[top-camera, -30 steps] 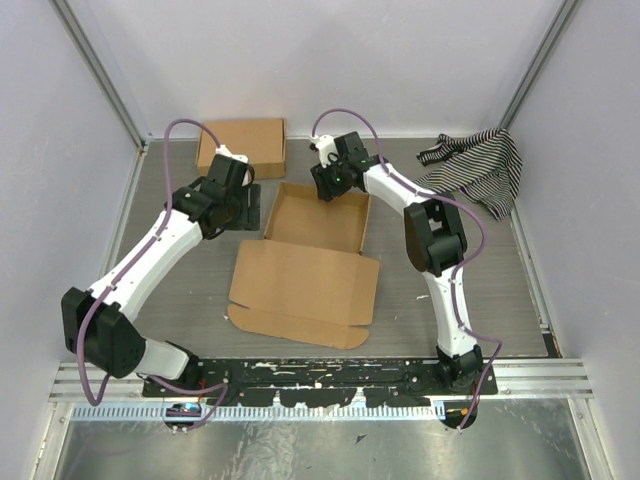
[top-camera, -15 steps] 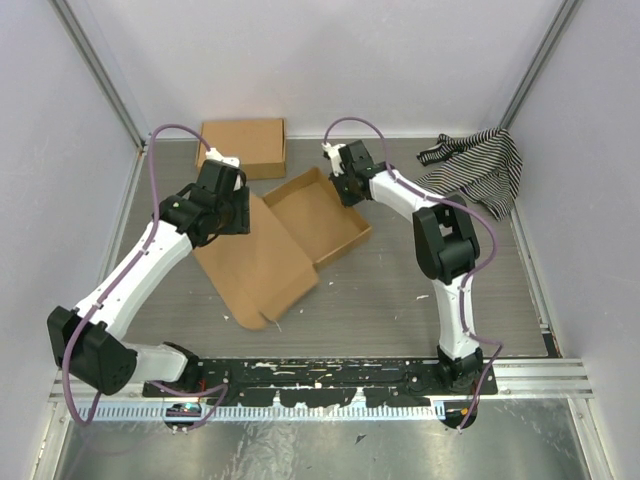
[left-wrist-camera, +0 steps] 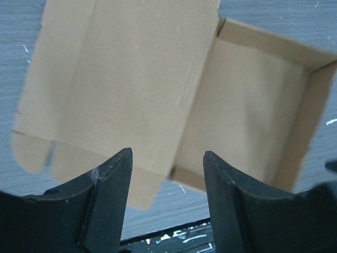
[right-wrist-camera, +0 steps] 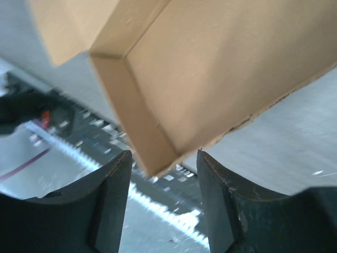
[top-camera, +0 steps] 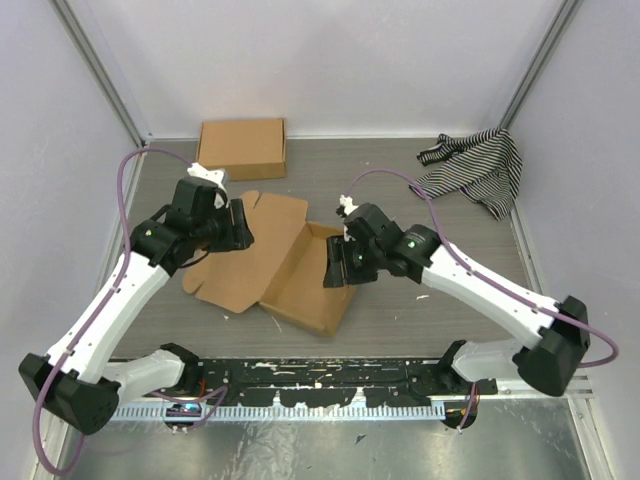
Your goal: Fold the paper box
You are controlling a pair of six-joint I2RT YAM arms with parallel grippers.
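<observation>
On the middle of the table sits the paper box, with its lid flap spread open toward the left arm. The left gripper hangs over the flap, fingers apart, holding nothing. The right gripper is spread wide too, with a box corner showing between its fingers.
</observation>
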